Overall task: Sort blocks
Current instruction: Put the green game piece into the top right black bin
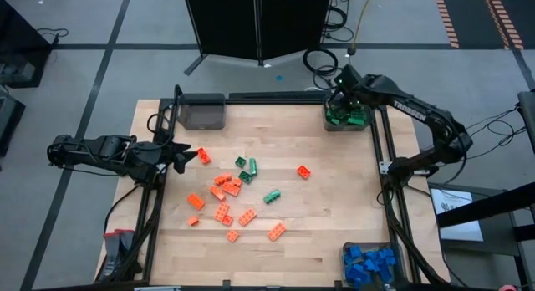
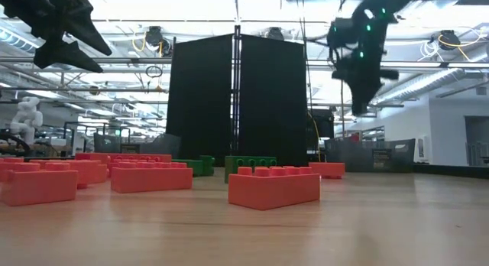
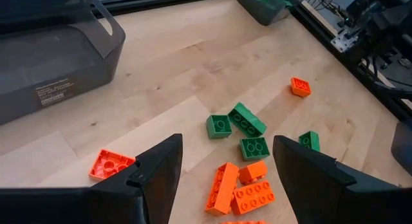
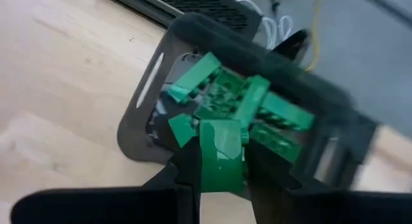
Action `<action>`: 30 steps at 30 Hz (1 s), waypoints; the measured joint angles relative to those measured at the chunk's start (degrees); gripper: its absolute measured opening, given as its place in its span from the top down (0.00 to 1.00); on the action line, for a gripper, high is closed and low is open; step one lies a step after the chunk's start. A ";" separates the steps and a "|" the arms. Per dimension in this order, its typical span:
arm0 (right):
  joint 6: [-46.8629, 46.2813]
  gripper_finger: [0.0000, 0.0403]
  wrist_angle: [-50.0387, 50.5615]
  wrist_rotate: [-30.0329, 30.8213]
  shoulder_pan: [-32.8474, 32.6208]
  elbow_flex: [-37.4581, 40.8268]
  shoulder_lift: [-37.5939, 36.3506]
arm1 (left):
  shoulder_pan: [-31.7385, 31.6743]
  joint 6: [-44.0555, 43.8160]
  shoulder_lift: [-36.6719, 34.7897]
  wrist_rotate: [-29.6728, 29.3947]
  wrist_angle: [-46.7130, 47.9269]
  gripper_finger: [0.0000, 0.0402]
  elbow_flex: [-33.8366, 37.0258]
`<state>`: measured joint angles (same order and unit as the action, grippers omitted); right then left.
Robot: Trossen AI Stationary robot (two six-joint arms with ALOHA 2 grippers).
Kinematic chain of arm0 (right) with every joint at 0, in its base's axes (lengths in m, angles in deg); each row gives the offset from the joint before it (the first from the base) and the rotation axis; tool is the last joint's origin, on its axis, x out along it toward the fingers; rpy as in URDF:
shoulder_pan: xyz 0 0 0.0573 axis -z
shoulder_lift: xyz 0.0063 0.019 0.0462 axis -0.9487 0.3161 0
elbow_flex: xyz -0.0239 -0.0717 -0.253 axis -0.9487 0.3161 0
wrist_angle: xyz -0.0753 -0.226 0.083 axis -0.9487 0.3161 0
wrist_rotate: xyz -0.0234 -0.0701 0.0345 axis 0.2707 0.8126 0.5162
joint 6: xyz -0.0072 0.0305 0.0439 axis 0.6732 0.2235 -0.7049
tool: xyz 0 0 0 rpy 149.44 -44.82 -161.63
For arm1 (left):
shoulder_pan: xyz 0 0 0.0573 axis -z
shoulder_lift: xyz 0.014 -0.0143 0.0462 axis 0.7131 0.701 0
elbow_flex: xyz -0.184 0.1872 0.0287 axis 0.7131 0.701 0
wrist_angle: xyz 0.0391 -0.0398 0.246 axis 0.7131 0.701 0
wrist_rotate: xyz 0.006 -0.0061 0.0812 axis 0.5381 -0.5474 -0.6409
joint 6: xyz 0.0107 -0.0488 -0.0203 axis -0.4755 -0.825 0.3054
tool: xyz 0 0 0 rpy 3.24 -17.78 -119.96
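Orange brick (image 2: 273, 187) nearest | right arm (image 1: 418, 111) lettering: TROSSEN | bin label (image 3: 56, 94) unreadable

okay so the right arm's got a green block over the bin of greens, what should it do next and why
Probably open the right pincer and let go: it is shut on a green block directly above the bin that already holds green blocks, so releasing should drop it in with its own colour.
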<state>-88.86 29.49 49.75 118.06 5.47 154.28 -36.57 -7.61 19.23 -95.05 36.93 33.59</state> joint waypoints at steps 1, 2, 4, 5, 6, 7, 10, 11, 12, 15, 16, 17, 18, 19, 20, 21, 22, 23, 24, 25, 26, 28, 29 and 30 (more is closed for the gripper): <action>-0.91 0.82 -1.88 -0.89 0.39 1.55 0.18 | 0.00 -0.02 0.00 0.00 0.00 0.39 0.00; -1.98 0.82 -3.43 -1.80 0.70 2.75 0.61 | 0.01 -0.05 0.02 0.00 0.00 0.39 0.00; -3.48 0.82 -4.65 -2.49 1.56 4.83 1.53 | 0.01 -0.16 0.02 0.02 0.00 0.39 0.00; -3.90 0.82 -4.89 -3.01 1.92 5.47 2.00 | 0.01 -0.16 0.02 0.06 0.00 0.39 0.00; -4.26 0.82 -5.43 -3.62 2.35 5.82 2.60 | -0.01 -0.16 0.02 0.08 0.00 0.39 0.00; -4.48 0.82 -5.85 -3.77 2.75 6.09 3.30 | 0.00 -0.16 0.02 0.12 0.00 0.39 0.00; -4.49 0.82 -5.18 -4.68 3.43 6.71 5.40 | 0.00 -0.14 0.01 0.54 0.00 0.39 0.00; -4.49 0.82 -5.50 -4.70 3.49 6.67 5.88 | 0.01 -0.16 0.02 0.59 0.00 0.39 0.00; -4.49 0.82 -5.53 -4.83 3.57 6.63 6.21 | 0.01 -0.19 0.00 0.57 0.00 0.39 0.00; -4.46 0.82 -5.65 -4.90 3.90 6.63 6.94 | 0.00 -0.15 0.02 0.59 0.00 0.39 0.00; -4.47 0.82 -5.63 -4.84 4.14 6.63 6.97 | 0.00 -0.16 0.01 0.59 -0.02 0.39 0.00; -4.44 0.82 -5.67 -4.84 4.26 6.63 6.97 | -0.01 -0.16 0.00 0.59 0.00 0.39 0.00; -4.27 0.82 -5.85 -4.83 4.47 6.63 6.95 | -0.01 -0.16 0.01 0.61 0.00 0.39 0.00; -4.23 0.82 -5.96 -4.81 4.64 6.63 6.95 | -0.01 -0.15 0.01 0.61 0.00 0.39 0.00; -4.20 0.81 -5.97 -4.81 4.91 6.63 6.95 | -0.01 -0.15 0.02 0.61 0.00 0.39 0.00; -4.19 0.78 -5.97 -4.83 5.11 6.63 6.95 | -0.01 -0.16 0.00 0.61 0.00 0.39 0.00; -4.18 0.74 -5.97 -4.86 5.28 6.63 6.95 | -0.01 -0.16 0.00 0.61 0.00 0.39 0.00; -4.14 0.70 -5.97 -5.01 5.31 6.63 6.95 | 0.01 -0.14 0.02 0.61 0.00 0.39 0.00; -4.11 0.64 -5.95 -5.41 5.30 6.63 6.94 | -0.01 -0.16 0.01 0.59 -0.01 0.39 0.00; -4.01 0.60 -5.97 -6.18 5.33 6.63 6.86 | -0.01 -0.16 0.00 0.59 0.00 0.39 0.00; -3.74 0.55 -5.96 -7.11 5.32 6.53 6.80 | 0.00 -0.16 0.01 0.59 0.00 0.39 0.00; -2.76 0.48 -5.90 -7.91 5.30 5.71 6.77 | -0.01 -0.14 0.02 0.55 0.00 0.39 0.00; -2.41 0.46 -5.87 -7.89 5.26 5.10 6.77 | -0.01 -0.14 0.00 0.52 0.00 0.39 0.00; -2.37 0.44 -5.85 -7.96 5.26 4.43 6.77 | -0.01 -0.14 0.00 0.52 0.00 0.39 0.00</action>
<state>-91.23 23.64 41.79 123.32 9.90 161.05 -36.58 -7.75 19.24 -94.53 36.93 33.59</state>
